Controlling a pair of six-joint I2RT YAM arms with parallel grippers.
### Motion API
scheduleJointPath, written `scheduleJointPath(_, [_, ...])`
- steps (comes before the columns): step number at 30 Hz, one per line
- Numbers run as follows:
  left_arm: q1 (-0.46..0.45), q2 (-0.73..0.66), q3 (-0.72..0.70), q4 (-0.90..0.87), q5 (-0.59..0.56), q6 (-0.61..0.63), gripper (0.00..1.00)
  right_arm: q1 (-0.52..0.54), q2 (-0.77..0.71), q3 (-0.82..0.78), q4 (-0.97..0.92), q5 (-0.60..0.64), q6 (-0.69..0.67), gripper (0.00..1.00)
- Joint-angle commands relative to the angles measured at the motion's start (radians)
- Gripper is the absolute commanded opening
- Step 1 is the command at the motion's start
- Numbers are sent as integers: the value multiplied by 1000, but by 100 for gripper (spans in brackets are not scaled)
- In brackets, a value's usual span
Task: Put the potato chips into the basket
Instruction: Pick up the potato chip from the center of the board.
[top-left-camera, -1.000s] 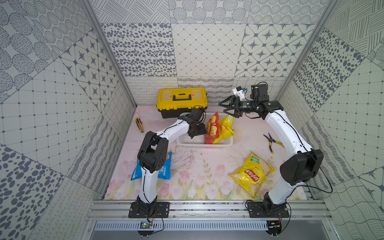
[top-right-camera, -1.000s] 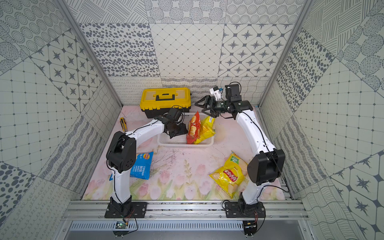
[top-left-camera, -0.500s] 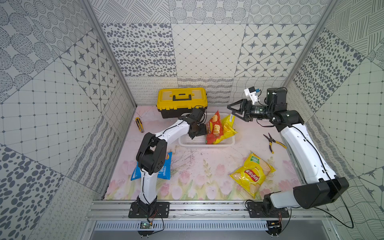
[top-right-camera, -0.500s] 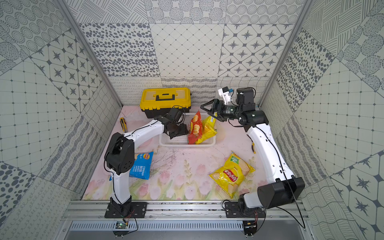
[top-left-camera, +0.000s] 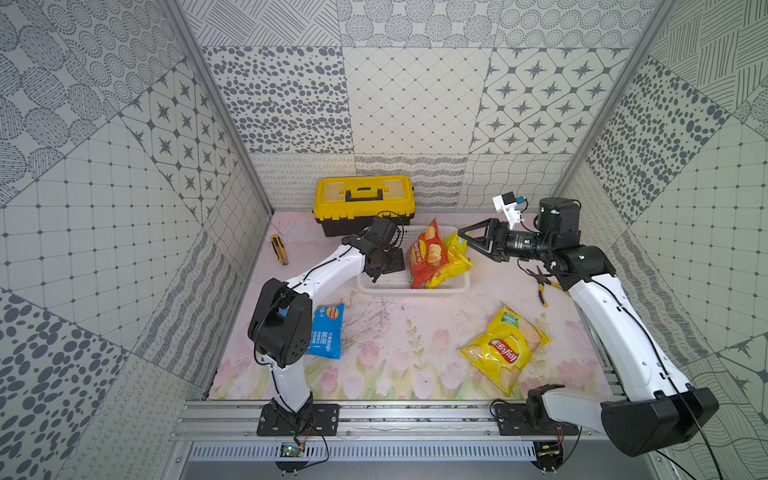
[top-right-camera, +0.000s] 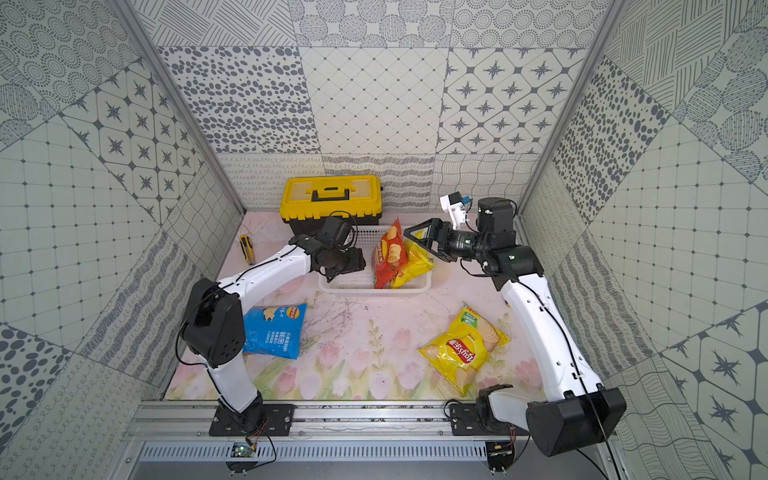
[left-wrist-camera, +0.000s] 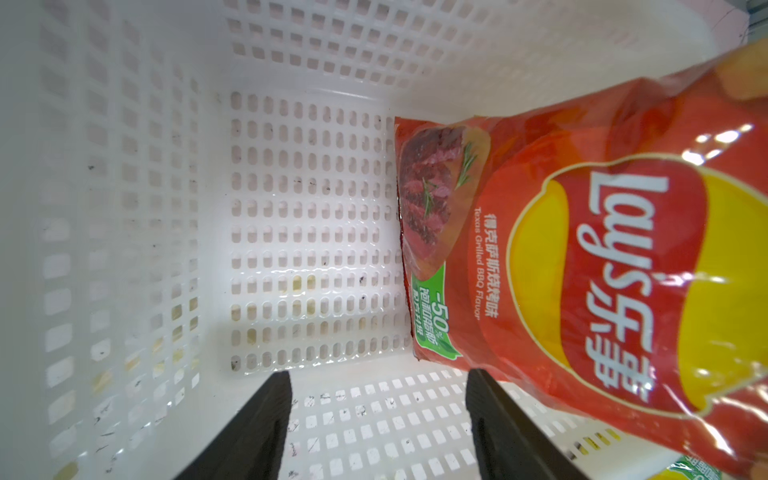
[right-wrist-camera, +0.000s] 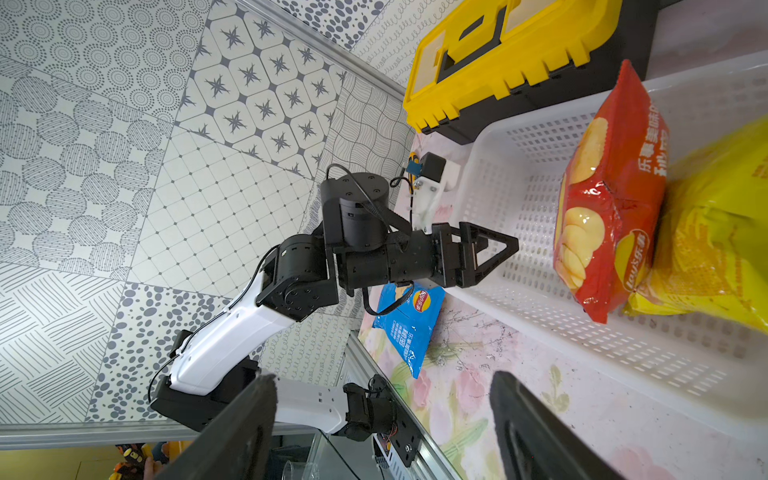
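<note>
Front of worktop (top-left-camera: 395, 332): yellow bag (top-left-camera: 505, 349) and blue bag (top-left-camera: 326, 332) lie flat, outside basket (top-left-camera: 386, 284). Behind: red bag (top-left-camera: 426, 255), second yellow bag (top-left-camera: 455, 259) stand in basket. Left tool (left-wrist-camera: 378, 374) spread, empty, within basket; right tool (right-wrist-camera: 382, 376) spread, empty, beside it.

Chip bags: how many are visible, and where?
4. The red bag and one yellow bag stand in the basket; the blue bag and another yellow bag lie on the table outside it. None seems hidden.
</note>
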Motion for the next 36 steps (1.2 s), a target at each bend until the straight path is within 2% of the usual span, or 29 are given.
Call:
scheduleJointPath(1, [13, -68, -40, -34, -50, -6, 71, 31, -25, -17, 63, -5, 2, 85])
scheduleJointPath(6, [13, -225, -117, -62, -76, -17, 70, 173, -40, -57, 38, 80, -25, 81])
scheduleJointPath(11, [34, -503, -286, -135, -131, -49, 73, 491, -29, -177, 148, 295, 52, 76])
scheduleJointPath(14, [71, -657, -400, -189, -144, -73, 74, 666, 21, -232, 276, 405, 128, 74])
scheduleJointPath(18, [148, -802, -541, -244, -137, -92, 76, 816, 167, -234, 395, 492, 179, 73])
scheduleJointPath(25, [302, -922, -690, -249, -37, -131, 76, 860, 473, -191, 618, 452, 307, 72])
scheduleJointPath(29, [354, -956, -737, -251, -4, -145, 77, 861, 562, -164, 646, 468, 335, 71])
scheduleJointPath(36, [423, -908, -747, -237, 45, -178, 77, 881, 695, -135, 749, 461, 389, 66])
